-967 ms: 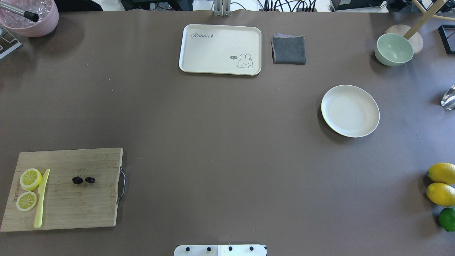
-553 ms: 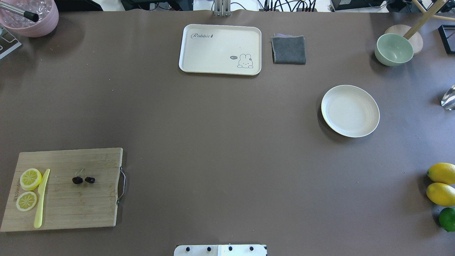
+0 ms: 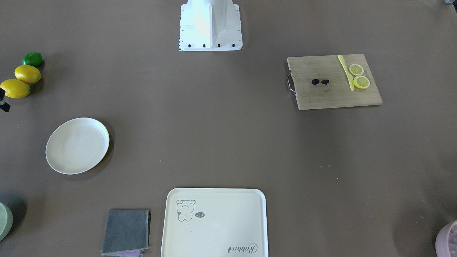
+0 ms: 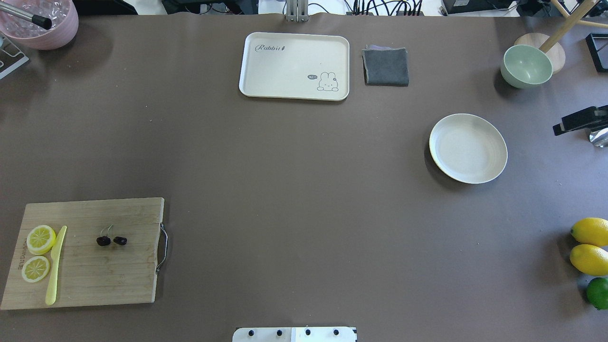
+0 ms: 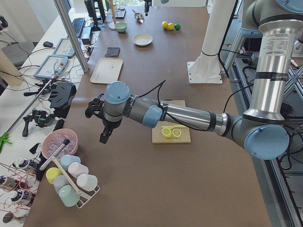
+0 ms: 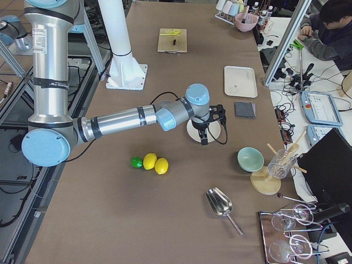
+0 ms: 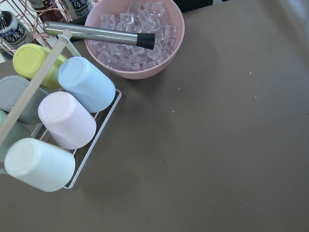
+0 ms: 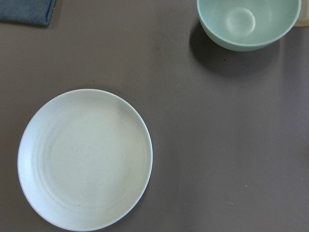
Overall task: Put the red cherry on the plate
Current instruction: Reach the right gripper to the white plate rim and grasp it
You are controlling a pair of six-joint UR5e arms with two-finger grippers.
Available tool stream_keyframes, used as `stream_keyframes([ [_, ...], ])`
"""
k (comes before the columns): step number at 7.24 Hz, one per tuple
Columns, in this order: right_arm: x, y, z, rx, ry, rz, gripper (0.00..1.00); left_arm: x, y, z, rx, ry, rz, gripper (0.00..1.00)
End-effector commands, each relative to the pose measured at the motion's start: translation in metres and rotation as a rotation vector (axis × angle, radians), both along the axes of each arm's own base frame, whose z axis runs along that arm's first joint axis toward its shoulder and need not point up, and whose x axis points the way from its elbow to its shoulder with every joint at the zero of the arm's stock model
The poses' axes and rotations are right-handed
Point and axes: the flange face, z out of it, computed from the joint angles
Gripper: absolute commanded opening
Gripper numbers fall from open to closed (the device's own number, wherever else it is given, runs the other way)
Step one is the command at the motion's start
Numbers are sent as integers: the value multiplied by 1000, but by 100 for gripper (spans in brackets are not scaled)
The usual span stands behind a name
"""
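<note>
The red cherry (image 4: 111,240), two tiny dark fruits on thin stems, lies on the wooden cutting board (image 4: 90,275) at the near left; it also shows in the front view (image 3: 320,82). The empty cream plate (image 4: 468,148) sits far off at the right, directly below the right wrist camera (image 8: 84,157). My right gripper (image 4: 565,124) pokes in at the overhead view's right edge, beside the plate; whether it is open or shut does not show. My left gripper (image 5: 104,136) hangs over the table's far-left corner near the ice bowl, and I cannot tell its state.
Two lemon slices (image 4: 39,251) and a yellow knife (image 4: 55,266) share the board. A rabbit tray (image 4: 294,47), grey cloth (image 4: 385,66) and green bowl (image 4: 526,65) line the back. Lemons and a lime (image 4: 590,247) lie near right; a pink ice bowl (image 7: 135,36) and cup rack (image 7: 53,125) far left.
A black part of the right gripper has come into the overhead view at the right edge, over the metal scoop. Cherry, plate and board have not moved.
</note>
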Motion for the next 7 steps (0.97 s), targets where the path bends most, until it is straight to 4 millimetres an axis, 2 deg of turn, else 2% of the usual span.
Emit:
stream_keyframes([
  [1, -56, 3, 58, -17, -22, 65, 97, 1, 0, 1, 2, 1, 2, 98],
  [2, -72, 3, 81, -28, -78, 99, 96, 1, 0, 2, 6, 0, 1, 98],
  [3, -91, 8, 91, -38, -92, 123, 93, 1, 0, 2, 6, 0, 1, 98],
  [4, -107, 12, 91, -36, -75, 146, 90, 1, 0, 2, 6, 0, 1, 98],
  [5, -113, 15, 92, -36, -70, 146, 85, 1, 0, 2, 5, 0, 1, 98],
  [6, -116, 16, 92, -44, -69, 152, 74, 1, 0, 2, 5, 0, 1, 98],
  [7, -123, 13, 87, -67, -80, 180, 51, 1, 0, 2, 6, 0, 1, 98],
])
